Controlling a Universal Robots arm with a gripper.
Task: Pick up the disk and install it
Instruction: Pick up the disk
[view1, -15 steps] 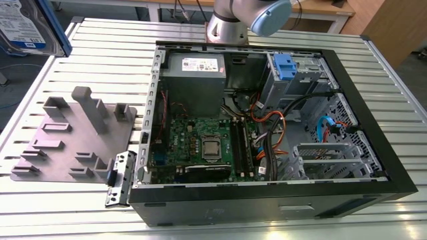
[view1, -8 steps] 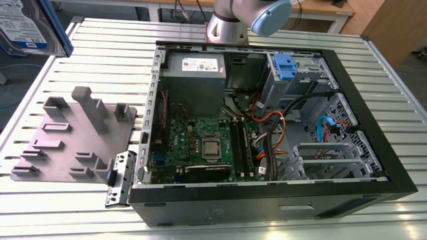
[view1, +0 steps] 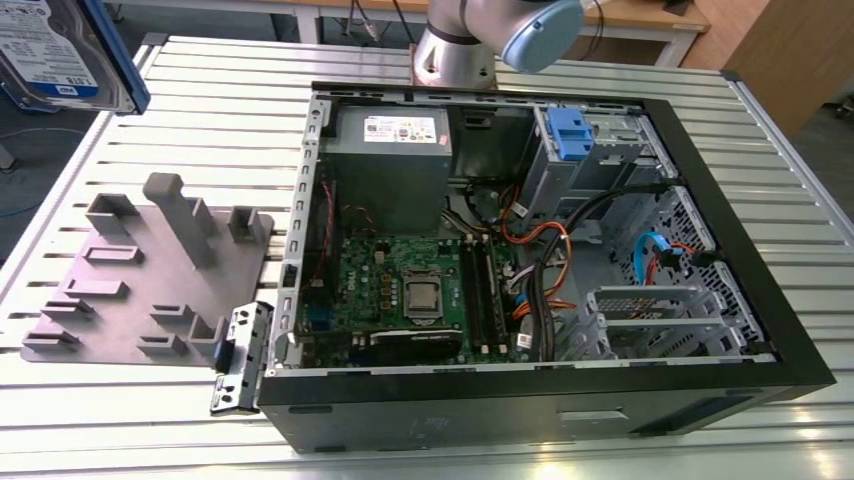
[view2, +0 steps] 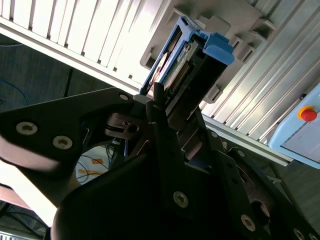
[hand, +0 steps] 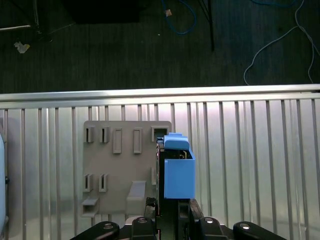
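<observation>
While the disk (view1: 60, 50) hangs high at the exterior view's left, above the edge of the slatted table (view1: 214, 80), we see in the first wrist view that the gripper (hand: 170, 206) is clamped on it; the fingers seem to press its flat faces. Below it lies the grey plate (hand: 120, 165). The open case (view1: 534, 410) sits well apart.
</observation>
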